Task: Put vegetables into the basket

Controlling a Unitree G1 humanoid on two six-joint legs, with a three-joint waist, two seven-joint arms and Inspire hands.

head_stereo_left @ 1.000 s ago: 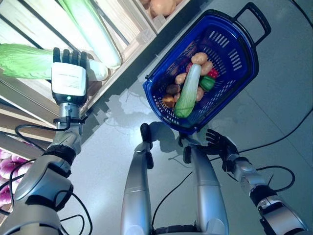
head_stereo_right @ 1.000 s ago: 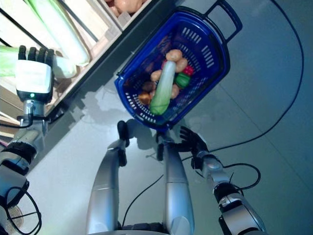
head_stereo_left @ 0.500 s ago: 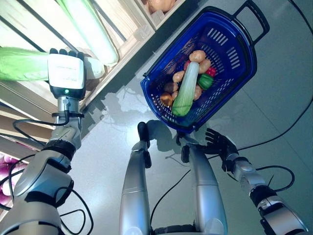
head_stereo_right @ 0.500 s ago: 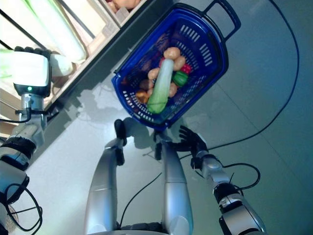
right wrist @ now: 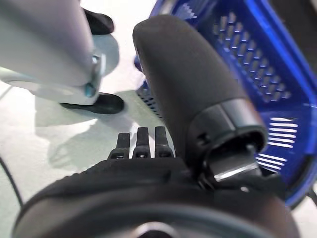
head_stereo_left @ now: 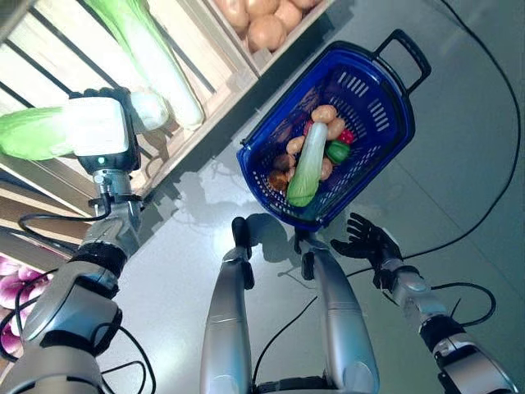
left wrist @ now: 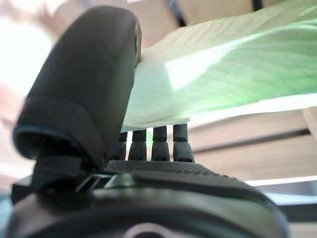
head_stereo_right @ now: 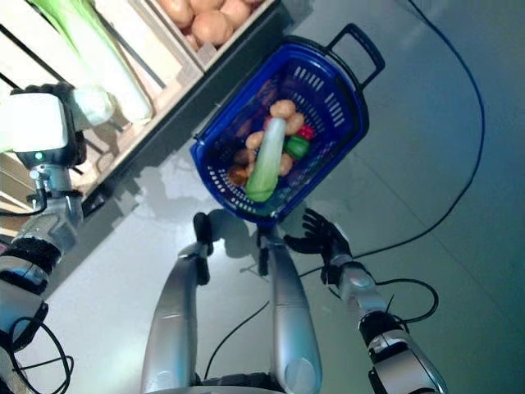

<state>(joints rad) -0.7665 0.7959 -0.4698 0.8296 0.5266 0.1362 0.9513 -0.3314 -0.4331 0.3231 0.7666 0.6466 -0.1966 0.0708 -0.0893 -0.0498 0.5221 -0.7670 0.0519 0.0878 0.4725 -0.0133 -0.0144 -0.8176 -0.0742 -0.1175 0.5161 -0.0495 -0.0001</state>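
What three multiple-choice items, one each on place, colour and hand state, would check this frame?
1. Where is the basket?
A. on the floor
B. on the shelf
C. in the right hand

2. What colour is the basket?
A. red
B. blue
C. white

3. What is the left hand doing?
A. hanging open by the leg
B. curled on a cabbage
C. gripping the basket handle

Answers: 1 A, it stands on the grey floor ahead of the robot, beside the wooden shelf. 2 B, its walls are blue. 3 B, the left wrist view shows thumb and fingers around the cabbage, while the right hand is open near the basket.
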